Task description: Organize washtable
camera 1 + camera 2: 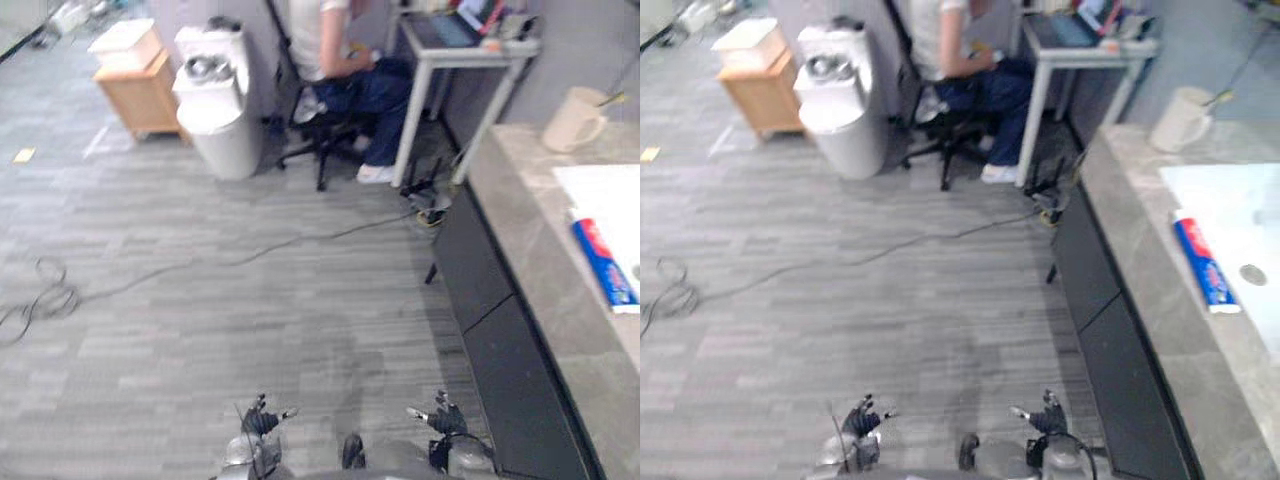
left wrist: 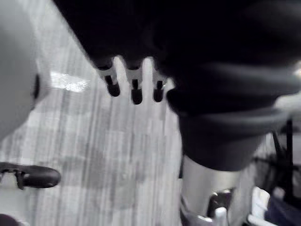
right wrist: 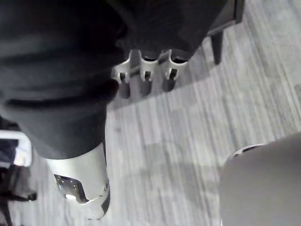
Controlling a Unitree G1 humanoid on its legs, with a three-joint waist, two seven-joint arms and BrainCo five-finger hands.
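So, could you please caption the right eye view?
Left hand and right hand low over floor; toothpaste and cup on counter.

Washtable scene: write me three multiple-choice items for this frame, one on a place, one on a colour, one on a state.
1. Where does the toothpaste tube lie?
A. On the floor
B. On the washtable, at the edge of the white basin
C. On the person's desk

2. What colour is the mug at the washtable's far end?
A. Beige
B. Green
C. Black

3. What state are the left hand and right hand in?
A. Both curled round the tube
B. Left hand holding the mug
C. Both open, holding nothing

Answers:
1 B: the tube rests along the basin's rim.
2 A: the mug is pale beige against the grey counter.
3 C: both wrist views show relaxed fingers with bare floor beyond them.
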